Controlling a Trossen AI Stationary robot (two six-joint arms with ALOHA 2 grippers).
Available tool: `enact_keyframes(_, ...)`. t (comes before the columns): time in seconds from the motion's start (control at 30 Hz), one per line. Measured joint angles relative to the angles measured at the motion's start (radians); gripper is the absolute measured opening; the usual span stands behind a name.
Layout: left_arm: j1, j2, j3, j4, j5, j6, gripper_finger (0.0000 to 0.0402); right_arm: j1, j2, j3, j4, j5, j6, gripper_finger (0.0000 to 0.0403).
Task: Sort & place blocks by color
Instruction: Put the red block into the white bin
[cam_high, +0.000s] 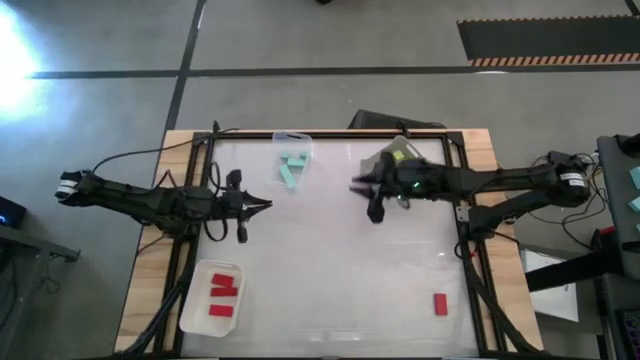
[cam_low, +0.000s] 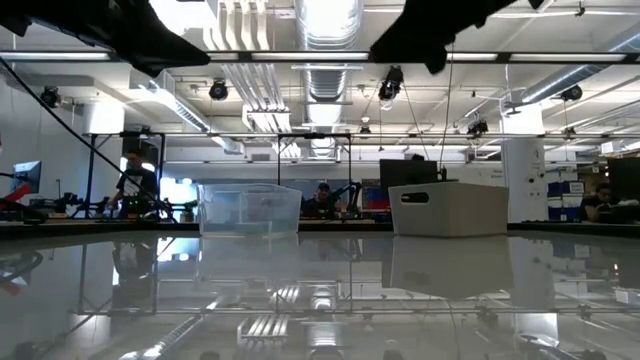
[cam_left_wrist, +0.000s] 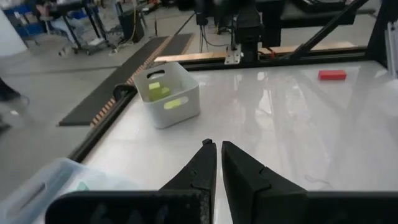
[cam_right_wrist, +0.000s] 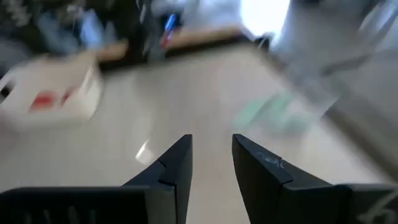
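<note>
Left gripper (cam_high: 262, 207) hovered over the table (cam_high: 330, 280) at about 9 o'clock from centre, jaws nearly closed with only a thin slit between the fingers (cam_left_wrist: 202, 168), holding nothing. Right gripper (cam_high: 362, 188) sat at roughly 1 o'clock, just beside the tray of yellow-green blocks (cam_left_wrist: 163, 92) at its 1 o'clock, jaws parted a little and empty (wrist view is blurred, but the gap shows). Mint-teal blocks (cam_high: 293, 168) lay in the clear tray (cam_high: 293, 140) at 12 o'clock. Three red blocks (cam_high: 224, 292) were in the white tray (cam_high: 196, 300) at 7 o'clock. One loose red block (cam_high: 440, 303) lay on the bare table at 4 o'clock, well apart from both grippers.
</note>
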Motion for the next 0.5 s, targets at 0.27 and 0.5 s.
enact_keyframes(0.27, 0.000, 0.040, 0.000, 0.074, 0.000, 0.022, 0.0010, 0.027, -0.027, -0.019, -0.019, 0.009, -0.063, 0.0051)
enact_keyframes(0.5, 0.001, 0.062, 0.000, 0.077, -0.002, 0.034, 0.0010, 0.119, -0.054, -0.002, -0.312, -0.033, 0.269, 0.0010)
